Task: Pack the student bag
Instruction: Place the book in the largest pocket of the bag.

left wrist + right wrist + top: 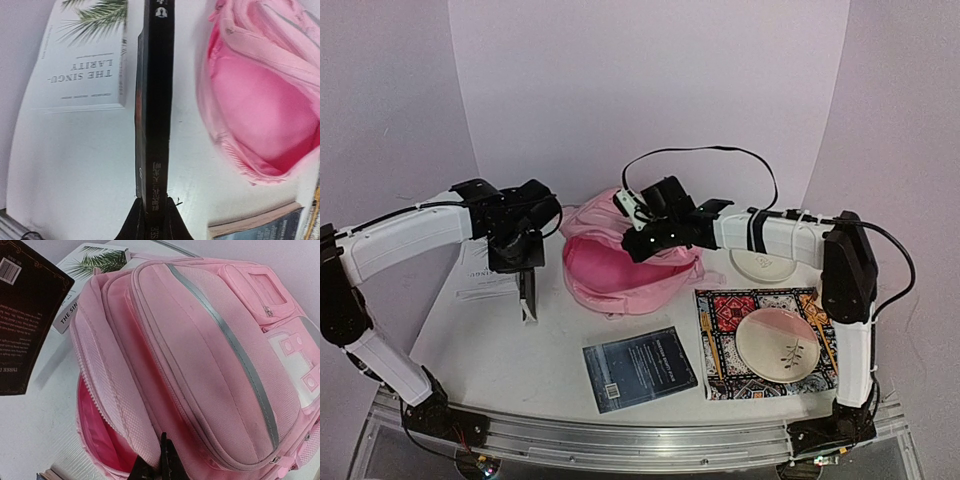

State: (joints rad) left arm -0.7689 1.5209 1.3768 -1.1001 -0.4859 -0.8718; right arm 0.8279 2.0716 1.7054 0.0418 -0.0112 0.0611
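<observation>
The student bag (620, 268) is a pink backpack lying at the middle back of the table, its main mouth gaping toward the front and showing darker pink lining (260, 105). My right gripper (161, 460) is shut on the upper lip of that mouth (135, 430), holding the fabric up; in the top view this gripper (642, 245) sits over the bag. My left gripper (155, 212) is shut on a thin black book (156, 100), held on edge just left of the bag. From above, that gripper (523, 272) is over the black book (528, 300).
A white paperback (485, 278) lies flat behind and left of the black book. A dark blue book (640, 368) lies at the front centre. At the right, a patterned placemat (720, 325) carries a pink-and-cream plate (783, 345); a white plate (765, 266) sits behind it.
</observation>
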